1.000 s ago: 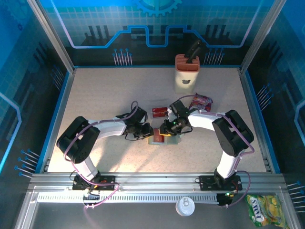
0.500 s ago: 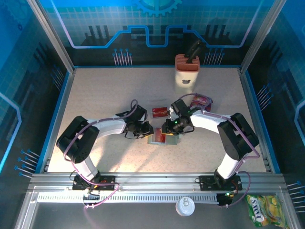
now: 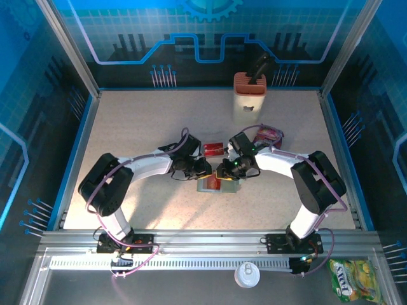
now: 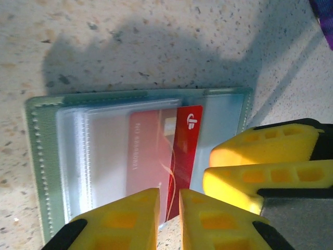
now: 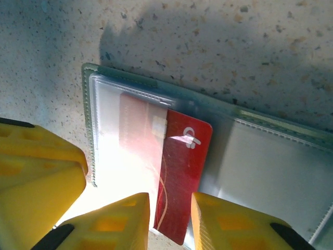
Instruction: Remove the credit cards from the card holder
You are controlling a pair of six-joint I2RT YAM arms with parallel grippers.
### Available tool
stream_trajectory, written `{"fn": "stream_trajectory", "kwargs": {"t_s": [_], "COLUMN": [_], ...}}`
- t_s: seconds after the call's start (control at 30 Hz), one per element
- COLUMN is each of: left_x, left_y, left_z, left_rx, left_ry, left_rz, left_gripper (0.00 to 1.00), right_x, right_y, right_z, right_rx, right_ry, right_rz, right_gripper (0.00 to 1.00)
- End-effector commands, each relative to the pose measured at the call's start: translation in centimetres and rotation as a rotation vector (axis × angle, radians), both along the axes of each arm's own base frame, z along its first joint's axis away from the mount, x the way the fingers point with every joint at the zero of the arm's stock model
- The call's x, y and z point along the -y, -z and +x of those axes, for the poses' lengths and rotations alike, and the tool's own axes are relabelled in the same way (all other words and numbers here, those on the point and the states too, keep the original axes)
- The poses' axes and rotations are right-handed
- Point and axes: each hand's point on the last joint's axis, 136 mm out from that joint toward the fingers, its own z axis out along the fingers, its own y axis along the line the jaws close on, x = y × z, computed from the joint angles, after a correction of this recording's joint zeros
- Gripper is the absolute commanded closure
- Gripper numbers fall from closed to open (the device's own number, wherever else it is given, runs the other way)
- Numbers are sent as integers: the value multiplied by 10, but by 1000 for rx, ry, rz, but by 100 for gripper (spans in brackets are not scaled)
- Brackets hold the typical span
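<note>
The holder (image 4: 37, 151) lies open and flat on the counter (image 3: 140, 127), with a red card (image 4: 184, 151) about halfway out of its clear sleeve (image 4: 104, 151), the free half over the holder's middle. Both grippers crowd the holder's edge farthest from the arm bases. The left gripper (image 4: 169, 200) is narrow, a thin slit between its pads right at the card's edge. The right gripper (image 5: 170, 203) is also narrow, with a slightly wider gap that the card's free corner sits in. I cannot tell whether either one really pinches the card or just hovers over it. A loose card (image 3: 213, 149) lies on the counter beyond the holder, apart from it. The main risk I see is the holder travelling with the card: the sleeve hugs the buried half, and if nothing pins the holder down, a pull would likely drag or fold it instead of freeing the card. A hold on such a thin edge could also slip, leaving the card half in. With the fingers this close together, a small sideways move could knock one gripper into the other or bend the card.
</note>
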Motion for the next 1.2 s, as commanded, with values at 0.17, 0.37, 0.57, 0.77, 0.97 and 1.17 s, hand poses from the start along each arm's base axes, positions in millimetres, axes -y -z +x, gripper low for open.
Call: {"fn": "stream_trajectory", "kwargs": {"t_s": [0.17, 0.37, 0.57, 0.77, 0.97, 1.17], "left_x": [-3, -12, -16, -15, -16, -24], "left_y": [22, 29, 32, 27, 27, 35], "left_z": [-14, -21, -26, -26, -23, -27], "left_rx": [-57, -64, -71, -61, -54, -63], "left_ry": [61, 48, 34, 30, 27, 37], "left_rz": [49, 75, 80, 68, 86, 152], "left_gripper": [86, 86, 87, 88, 89, 92], "right_x": [2, -3, -6, -4, -1, 5], "right_y": [3, 5, 10, 10, 7, 18], "right_z": [-5, -4, -5, -7, -4, -11], "right_rx": [-25, -36, -52, -49, -33, -64], "right_ry": [13, 9, 7, 14, 25, 30], "right_rz": [19, 48, 63, 57, 58, 45], "right_gripper": [72, 72, 72, 72, 72, 72]}}
